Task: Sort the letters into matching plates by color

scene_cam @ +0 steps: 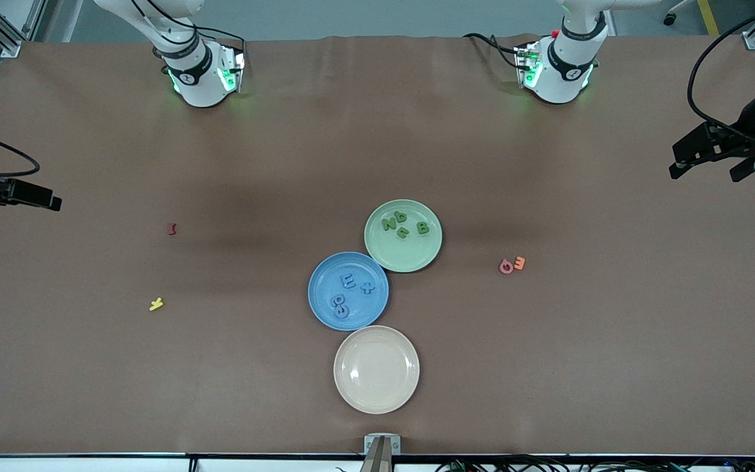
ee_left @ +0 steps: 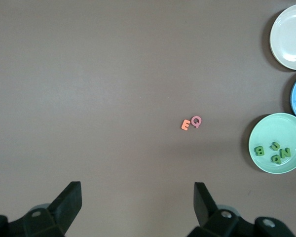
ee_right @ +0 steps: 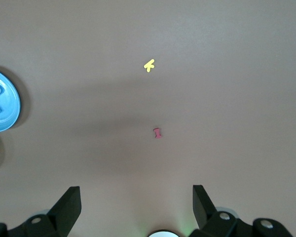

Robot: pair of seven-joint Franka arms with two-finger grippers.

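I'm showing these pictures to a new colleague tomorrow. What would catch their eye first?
Three touching plates mid-table: the green plate holds the green letters, the blue plate nearer the camera holds the blue letters, and the cream plate, nearest, is bare. Stray pieces lie on the table toward both ends.

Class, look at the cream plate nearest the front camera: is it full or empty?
Empty. The cream plate shows only its bare inside, while the blue plate and green plate each hold four letters.
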